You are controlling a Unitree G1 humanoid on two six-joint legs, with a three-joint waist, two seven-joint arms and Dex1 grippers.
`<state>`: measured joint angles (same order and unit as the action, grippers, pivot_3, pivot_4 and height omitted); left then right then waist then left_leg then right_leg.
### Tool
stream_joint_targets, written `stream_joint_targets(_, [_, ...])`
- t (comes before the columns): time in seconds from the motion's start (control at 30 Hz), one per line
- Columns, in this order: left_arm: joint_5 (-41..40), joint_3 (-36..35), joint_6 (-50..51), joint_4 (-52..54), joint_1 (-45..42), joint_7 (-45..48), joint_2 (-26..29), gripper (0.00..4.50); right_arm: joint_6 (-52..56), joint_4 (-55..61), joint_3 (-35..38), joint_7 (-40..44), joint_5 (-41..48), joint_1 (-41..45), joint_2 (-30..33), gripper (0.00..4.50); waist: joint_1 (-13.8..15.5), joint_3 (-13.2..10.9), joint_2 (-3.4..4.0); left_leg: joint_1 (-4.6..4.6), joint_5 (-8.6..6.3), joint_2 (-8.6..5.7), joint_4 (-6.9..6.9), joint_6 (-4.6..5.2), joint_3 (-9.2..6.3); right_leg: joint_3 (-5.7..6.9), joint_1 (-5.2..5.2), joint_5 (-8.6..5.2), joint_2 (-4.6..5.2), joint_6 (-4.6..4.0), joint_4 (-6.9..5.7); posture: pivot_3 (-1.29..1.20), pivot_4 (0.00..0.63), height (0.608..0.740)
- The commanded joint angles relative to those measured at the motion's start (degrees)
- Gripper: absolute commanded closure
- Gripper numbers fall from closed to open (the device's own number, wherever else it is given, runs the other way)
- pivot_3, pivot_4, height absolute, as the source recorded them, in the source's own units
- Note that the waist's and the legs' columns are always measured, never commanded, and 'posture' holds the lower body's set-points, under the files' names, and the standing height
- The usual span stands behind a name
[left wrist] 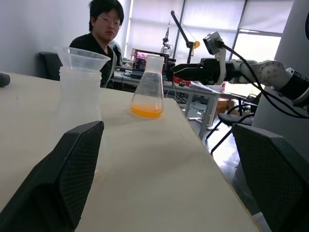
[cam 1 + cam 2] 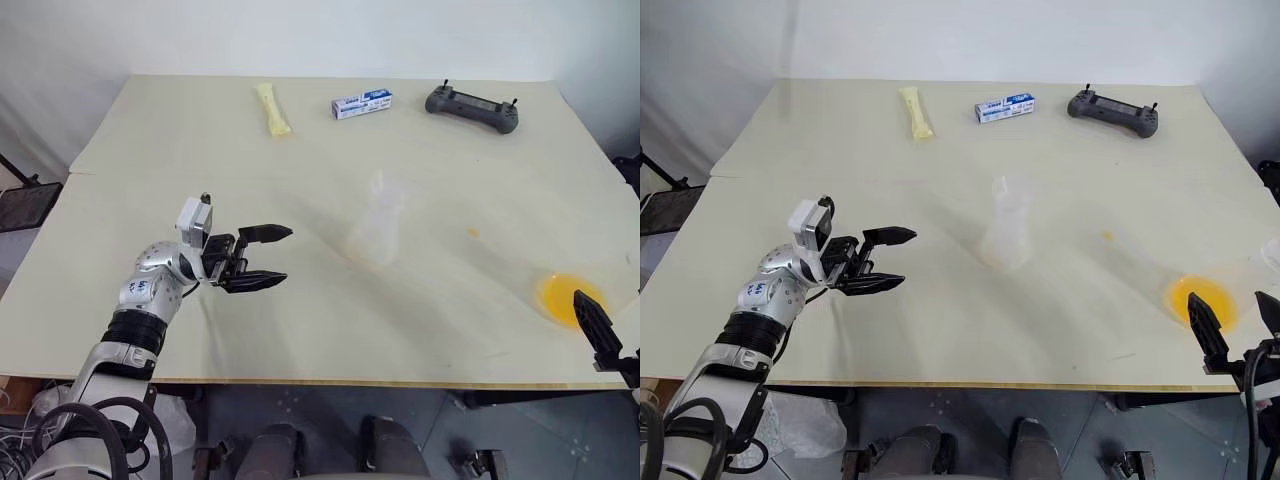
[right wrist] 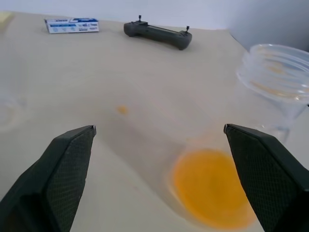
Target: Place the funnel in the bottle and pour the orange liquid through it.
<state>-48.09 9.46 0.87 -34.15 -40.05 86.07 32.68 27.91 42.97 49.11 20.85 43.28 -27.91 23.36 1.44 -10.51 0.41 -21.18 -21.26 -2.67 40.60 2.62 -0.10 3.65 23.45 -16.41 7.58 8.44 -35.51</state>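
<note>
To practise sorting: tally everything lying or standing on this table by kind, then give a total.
Clear containers: 2 (bottle, flask)
Funnel: 1
Yellow wrapped stick: 1
Blue-and-white box: 1
Dark grey controller: 1
Total: 6

Pale wooden table (image 2: 200,330) bearing a funnel-topped clear plastic bottle (image 2: 377,232), a conical flask of orange liquid (image 2: 568,298), yellow wrapped stick (image 2: 273,109), blue-white box (image 2: 362,103), grey controller (image 2: 472,108).

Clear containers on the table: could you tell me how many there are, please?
2: the bottle with the funnel in its neck, mid-table, and a flask holding the orange liquid near the right gripper.
</note>
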Motion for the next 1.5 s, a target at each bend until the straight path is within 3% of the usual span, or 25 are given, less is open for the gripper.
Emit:
stream_joint_targets(0.03, [-1.1,-0.9,0.4,2.0,0.1,6.4,1.2,0.0,-0.1,4.3,2.9,-4.1,2.8,-2.3,-1.3,0.04,0.0,0.0,0.0,0.0,0.0,0.0,0.0,0.0,0.0,0.0,0.0,0.0,0.0,0.0,0.0,0.0,0.15,0.74])
stream_joint_targets(0.23, [-1.3,-0.2,0.7,1.9,-0.2,6.4,1.3,0.0,-0.6,5.8,1.6,-9.4,3.2,-2.5,-2.5,0.04,-0.1,0.0,0.0,0.01,0.0,0.0,0.0,0.0,0.03,-0.04,0.0,0.0,-0.01,0.0,0.0,0.0,0.15,0.74])
stream_joint_targets(0.53, [-1.3,0.0,1.2,1.8,-0.5,6.4,1.0,0.0,-0.6,0.1,0.2,-13.9,1.2,4.0,0.1,0.04,-0.1,0.0,0.0,0.01,0.0,0.0,0.0,0.01,0.05,-0.05,0.01,0.0,-0.01,0.0,0.0,0.0,0.15,0.74])
stream_joint_targets(1.5, [-1.4,-1.0,1.7,3.8,0.6,6.4,2.0,0.0,-3.5,-15.2,-4.6,-14.7,-7.3,18.9,2.0,0.04,-0.2,0.0,0.03,0.01,0.01,0.01,-0.01,0.04,0.11,-0.06,0.04,0.0,-0.02,0.0,-0.01,0.0,0.15,0.74])
